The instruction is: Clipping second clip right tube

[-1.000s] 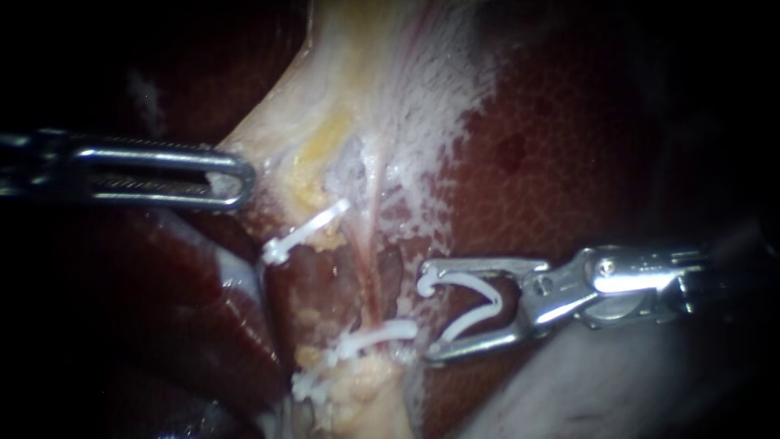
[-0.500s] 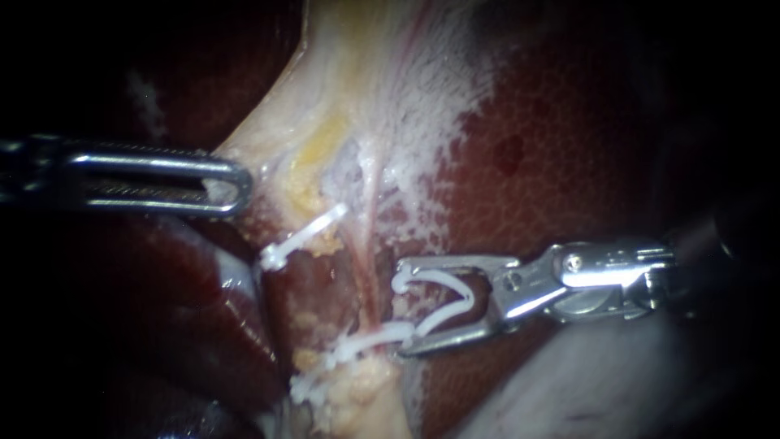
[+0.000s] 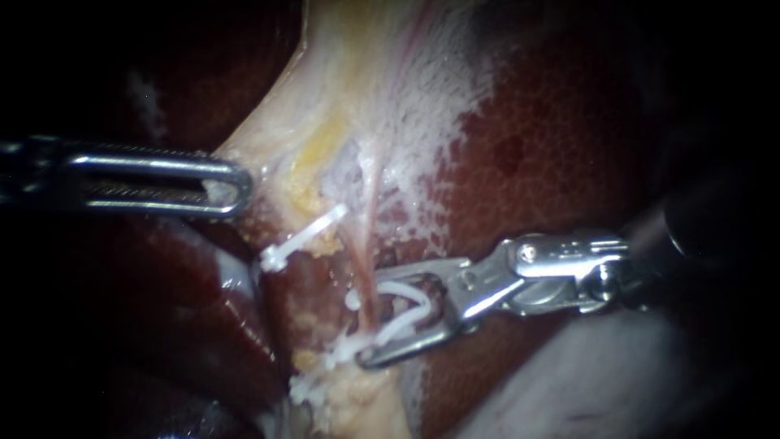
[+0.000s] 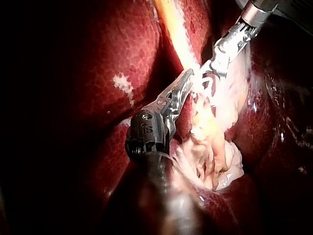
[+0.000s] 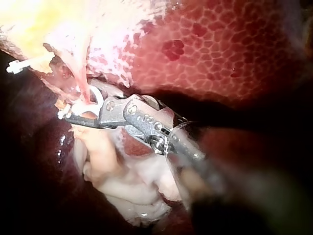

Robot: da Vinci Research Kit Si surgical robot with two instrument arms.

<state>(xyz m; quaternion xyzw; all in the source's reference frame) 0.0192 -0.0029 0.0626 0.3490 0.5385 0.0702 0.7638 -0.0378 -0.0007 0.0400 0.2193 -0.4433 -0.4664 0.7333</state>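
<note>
The pincer of the right instrument [image 3: 370, 319] stands well apart and carries a loaded clip [image 3: 402, 288]. The white clip is spread in a V, one leg lying against each half of the pincer, so both halves bear on it. The right tube [image 3: 363, 252], a thin pink strand running from 12 to 6 o'clock through the middle of the endoscope view, passes inside the mouth of the V, with the pincer tips reaching past it toward 9 o'clock.

At 6 o'clock of the pincer room is tight: a lower clip [image 3: 345, 351] crosses the tube just beside the lower tip. Toward 12 o'clock a bare stretch of tube runs up to an upper clip [image 3: 305, 237], which sits at 10 o'clock and apart from the pincer. Mottled dark-red liver [image 3: 552, 162] fills the 3 o'clock side behind the shaft.

The pincer of the left instrument [image 3: 240, 185], at 9 o'clock, is clamped on the edge of the pale tissue [image 3: 276, 130], well apart from the right tube.
</note>
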